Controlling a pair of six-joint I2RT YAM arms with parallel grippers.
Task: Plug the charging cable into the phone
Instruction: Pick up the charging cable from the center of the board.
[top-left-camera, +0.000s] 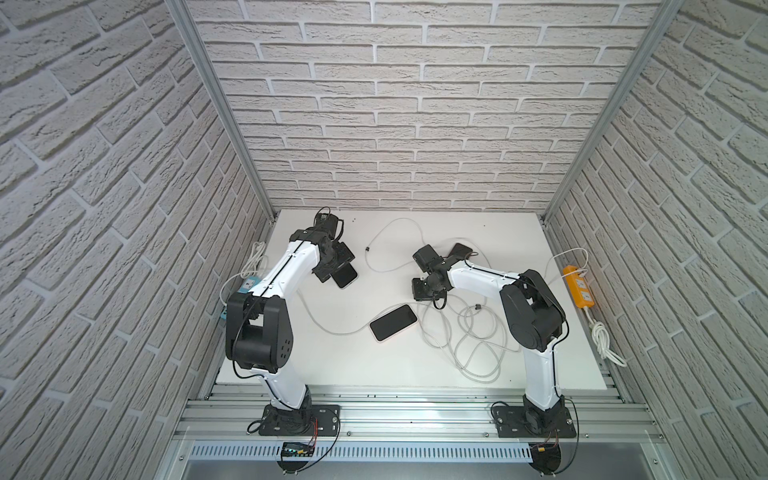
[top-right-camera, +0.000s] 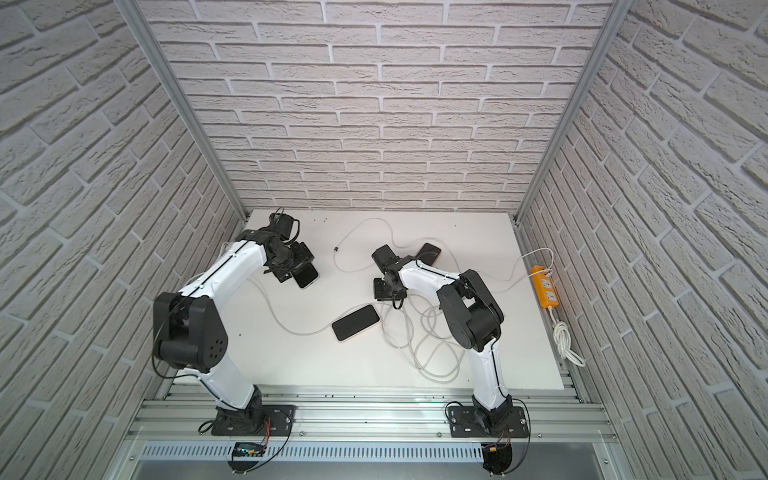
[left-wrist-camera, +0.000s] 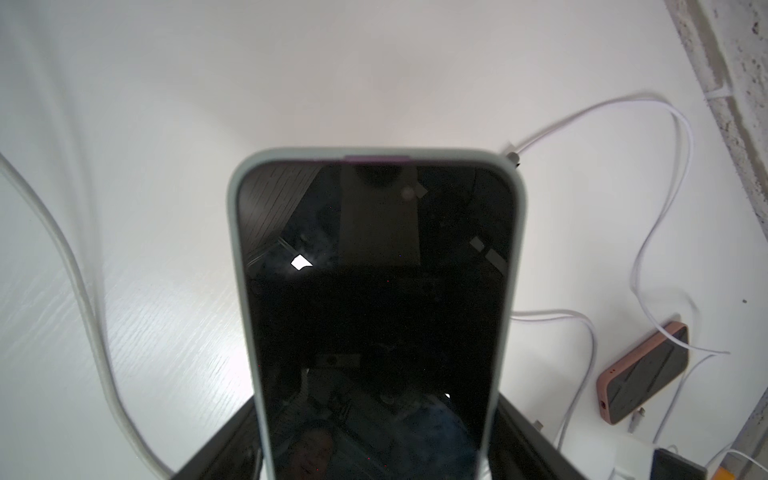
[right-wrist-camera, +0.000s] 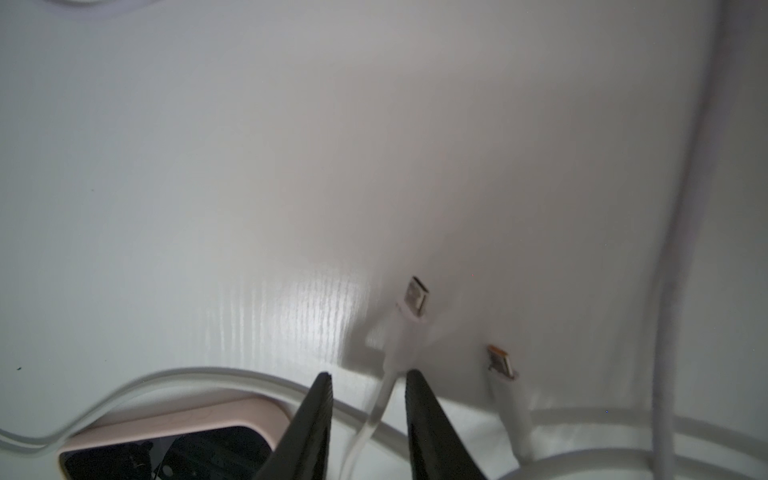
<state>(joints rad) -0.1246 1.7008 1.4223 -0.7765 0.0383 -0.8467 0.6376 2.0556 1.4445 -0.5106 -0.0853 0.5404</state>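
Left gripper (top-left-camera: 337, 268): clamped across the phone (left-wrist-camera: 374, 291), its free end jutting out, likely to offer the port.
Right gripper (right-wrist-camera: 366, 376): part open, straddling the cable (right-wrist-camera: 392, 376) just behind its plug (right-wrist-camera: 417, 297), not yet pinching.
Plug: lying on the table (right-wrist-camera: 208, 166).

Left tool (top-left-camera: 335, 268) clamped, right tool (right-wrist-camera: 368, 376) jaws slightly apart

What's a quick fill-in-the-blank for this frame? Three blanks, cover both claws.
1. The pale-cased phone is gripped by the ___ claw.
2. The white charging cable runs ___ the fingers of the right claw.
3. The power strip at the table's edge is ___.

Missing words: left; between; orange.
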